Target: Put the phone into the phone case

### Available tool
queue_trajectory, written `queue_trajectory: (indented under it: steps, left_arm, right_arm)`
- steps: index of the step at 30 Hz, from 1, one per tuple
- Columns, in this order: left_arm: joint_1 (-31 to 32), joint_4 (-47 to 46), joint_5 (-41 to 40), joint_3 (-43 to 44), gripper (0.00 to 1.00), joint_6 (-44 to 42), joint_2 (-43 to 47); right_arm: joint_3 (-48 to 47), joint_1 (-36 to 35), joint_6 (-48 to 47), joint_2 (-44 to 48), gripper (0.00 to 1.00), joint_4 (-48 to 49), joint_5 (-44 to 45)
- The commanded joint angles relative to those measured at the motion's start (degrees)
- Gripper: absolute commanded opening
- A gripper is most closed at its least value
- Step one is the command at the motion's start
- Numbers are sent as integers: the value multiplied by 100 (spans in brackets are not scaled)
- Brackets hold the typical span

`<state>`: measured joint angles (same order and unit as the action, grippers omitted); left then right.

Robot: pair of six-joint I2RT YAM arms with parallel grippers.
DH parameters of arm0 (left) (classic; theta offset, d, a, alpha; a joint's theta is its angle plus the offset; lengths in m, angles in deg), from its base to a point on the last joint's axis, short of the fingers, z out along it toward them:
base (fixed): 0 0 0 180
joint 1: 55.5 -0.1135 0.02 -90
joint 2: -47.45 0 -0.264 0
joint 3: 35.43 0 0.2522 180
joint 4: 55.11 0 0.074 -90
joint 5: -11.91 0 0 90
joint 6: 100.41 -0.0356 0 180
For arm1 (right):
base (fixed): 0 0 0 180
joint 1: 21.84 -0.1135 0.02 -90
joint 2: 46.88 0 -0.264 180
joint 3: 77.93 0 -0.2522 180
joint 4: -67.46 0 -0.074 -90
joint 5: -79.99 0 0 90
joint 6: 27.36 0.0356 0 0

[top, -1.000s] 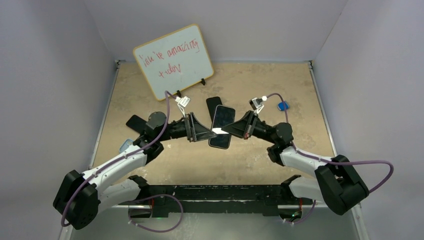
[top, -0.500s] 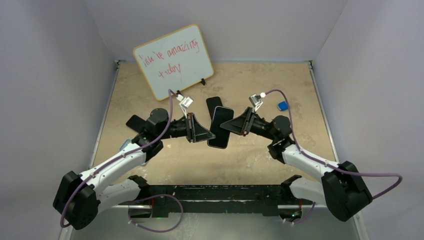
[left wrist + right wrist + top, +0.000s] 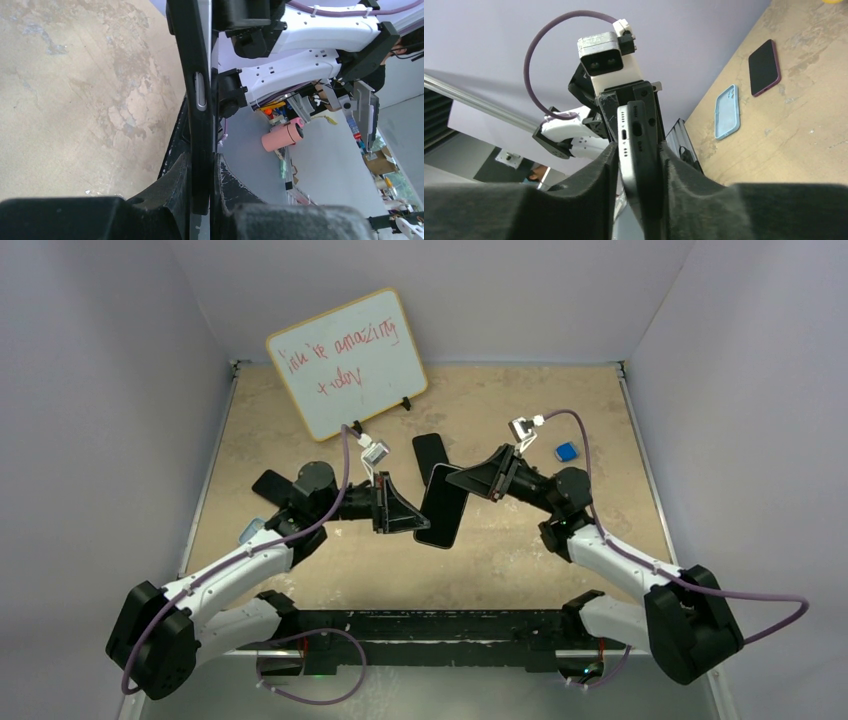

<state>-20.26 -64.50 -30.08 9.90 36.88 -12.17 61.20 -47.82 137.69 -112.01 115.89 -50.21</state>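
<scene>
The phone (image 3: 443,508), dark-faced with a silver rim (image 3: 628,134), hangs above the table between both arms. A black phone case (image 3: 647,131) lies against its back; one end shows in the right wrist view. My left gripper (image 3: 408,517) is shut on the phone's left long edge, and the left wrist view shows the black edge (image 3: 200,100) pinched between the fingers of that gripper (image 3: 201,161). My right gripper (image 3: 462,480) holds the upper right end. In its wrist view the right gripper (image 3: 638,150) has both pads pressed on the phone and case together.
A second black phone (image 3: 430,452) lies on the table just behind. At the left lie a dark phone (image 3: 272,485) and a light blue case (image 3: 250,530). A whiteboard (image 3: 348,360) leans at the back. A small blue object (image 3: 566,451) sits at the right.
The left gripper has closed on the phone's left edge. The right gripper let go, rose and took a wider hold at the upper end. The phone shifted slightly toward the front.
</scene>
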Motion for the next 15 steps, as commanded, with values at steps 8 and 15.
queue_trajectory:
  steps: [8, 15]
  left_arm:
    - [7, 224, -135, 58, 39, -8, 205]
    - [-37, 179, -794, 617, 60, 262, 324]
  right_arm:
    - [-293, 49, 117, -285, 0, 1320, -449]
    - [-211, 49, 189, -462, 0, 1669, -998]
